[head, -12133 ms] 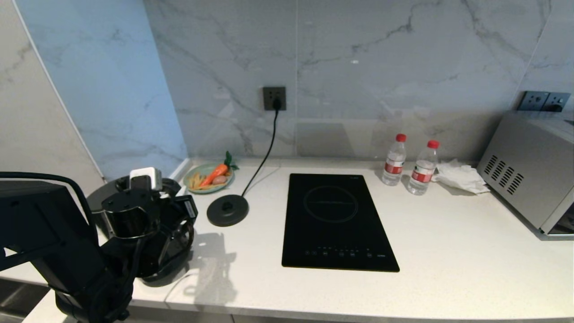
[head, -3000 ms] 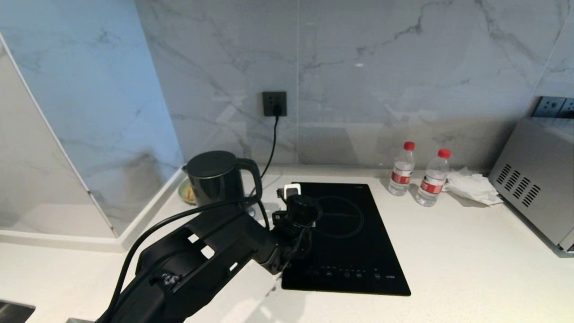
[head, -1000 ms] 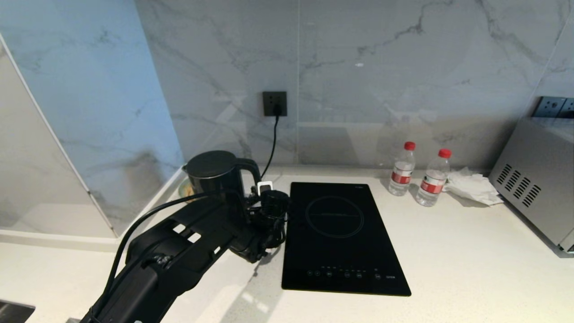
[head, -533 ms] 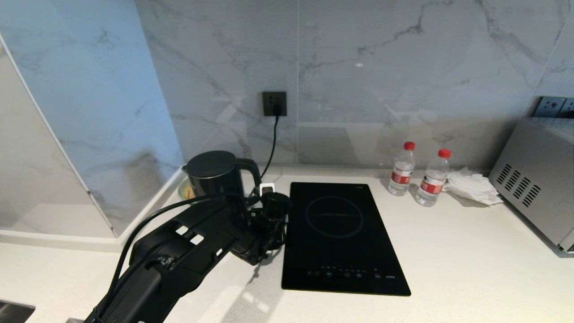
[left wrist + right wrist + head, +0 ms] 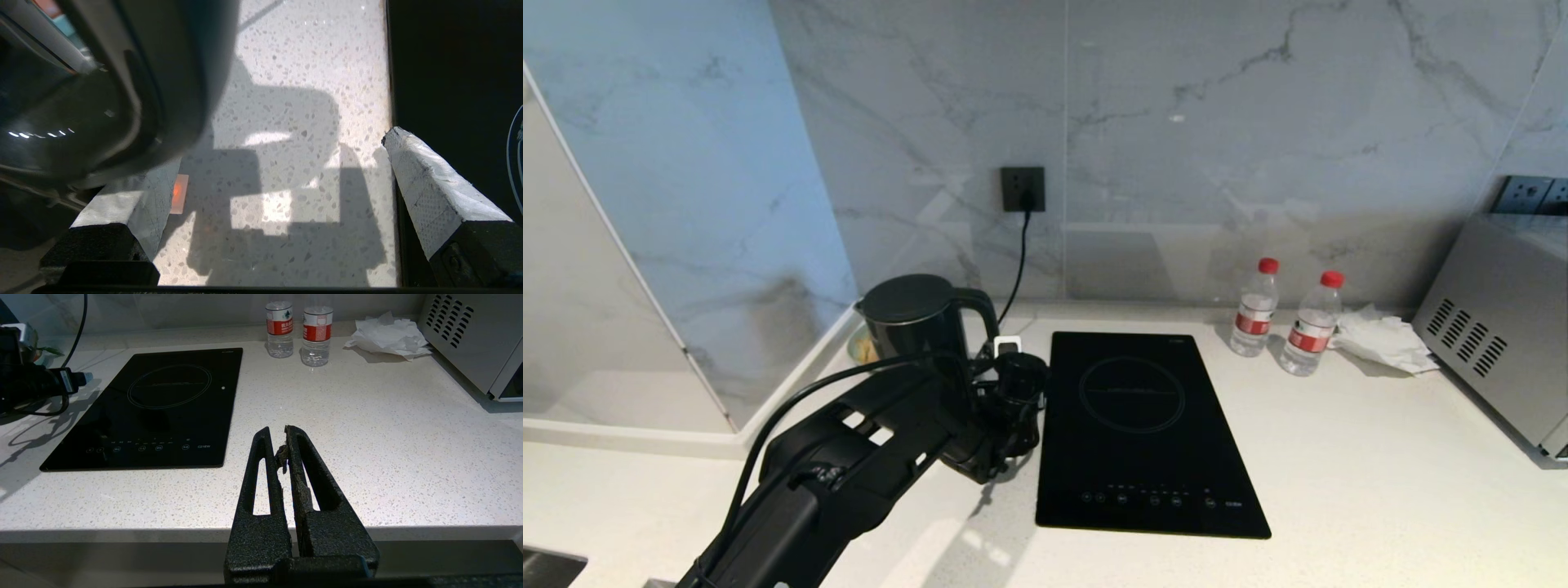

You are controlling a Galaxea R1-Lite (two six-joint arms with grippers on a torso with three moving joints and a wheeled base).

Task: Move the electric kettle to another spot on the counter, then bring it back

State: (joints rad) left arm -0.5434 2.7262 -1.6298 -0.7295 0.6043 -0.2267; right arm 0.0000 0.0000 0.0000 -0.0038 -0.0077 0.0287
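While wide open and empty, left tool [image 5: 282, 163] over counter [image 5: 286, 81], electric kettle [image 5: 913, 322] handle seemingly touching one finger.

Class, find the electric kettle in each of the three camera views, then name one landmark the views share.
Head view: electric kettle stands at the counter's back left, beside the induction hob.
Left wrist view: its glossy black body and handle fill one upper corner.
Right wrist view: not in it.
Shared landmark: the induction hob.
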